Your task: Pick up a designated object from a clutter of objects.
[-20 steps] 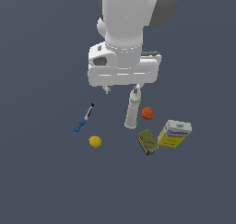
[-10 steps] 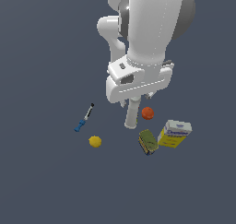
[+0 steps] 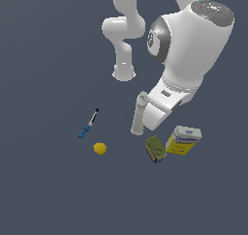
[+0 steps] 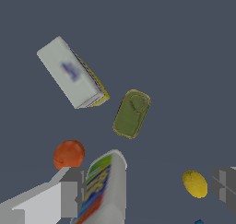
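Note:
The designated object, a yellow carton box with a white top and blue lettering (image 3: 183, 140), lies at the exterior view's right end of the clutter. It also shows in the wrist view (image 4: 71, 74). Beside it are the green-yellow tin (image 3: 155, 148) (image 4: 132, 113), the tall white bottle (image 3: 139, 114) (image 4: 103, 188), the lemon (image 3: 100, 148) (image 4: 195, 183) and the blue-handled marker (image 3: 88, 124). The orange-red ball (image 4: 68, 154) shows only in the wrist view. My gripper (image 4: 147, 191) is open and empty above the clutter, with the bottle next to one finger (image 4: 69, 193). The box lies apart from it.
The arm's bulky white wrist and hand (image 3: 162, 108) hang over the bottle and hide the ball in the exterior view. The robot's base (image 3: 124, 73) stands behind the clutter. All items rest on a flat dark grey floor.
The arm has swung toward the exterior view's right and tilted over, so the hand is now near the bottle and box. The ball is now hidden behind the hand. The objects have not moved.

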Controlling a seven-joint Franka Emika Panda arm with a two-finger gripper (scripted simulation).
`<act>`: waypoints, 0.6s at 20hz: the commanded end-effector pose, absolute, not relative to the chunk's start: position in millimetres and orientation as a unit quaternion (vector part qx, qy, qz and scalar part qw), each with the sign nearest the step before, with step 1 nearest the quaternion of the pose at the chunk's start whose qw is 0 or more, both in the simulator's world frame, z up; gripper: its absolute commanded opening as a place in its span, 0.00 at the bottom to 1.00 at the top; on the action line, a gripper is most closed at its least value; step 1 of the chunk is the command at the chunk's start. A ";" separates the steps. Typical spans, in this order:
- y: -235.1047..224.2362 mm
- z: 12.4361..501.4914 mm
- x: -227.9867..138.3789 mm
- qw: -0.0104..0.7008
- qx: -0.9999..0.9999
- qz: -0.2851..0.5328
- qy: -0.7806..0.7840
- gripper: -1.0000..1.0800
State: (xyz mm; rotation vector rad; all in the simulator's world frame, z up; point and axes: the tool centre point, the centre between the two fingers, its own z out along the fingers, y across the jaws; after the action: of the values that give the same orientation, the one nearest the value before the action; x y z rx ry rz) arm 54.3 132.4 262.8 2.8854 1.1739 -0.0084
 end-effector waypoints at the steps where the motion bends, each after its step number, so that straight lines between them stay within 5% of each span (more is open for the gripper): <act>1: 151.0 253.4 58.0 0.013 0.906 -0.003 0.423 0.96; 12: 223.4 216.5 64.6 0.005 0.811 -0.002 0.585 0.96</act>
State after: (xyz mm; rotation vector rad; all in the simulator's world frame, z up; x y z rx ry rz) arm 64.1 215.4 220.5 2.5775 1.7746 -0.0089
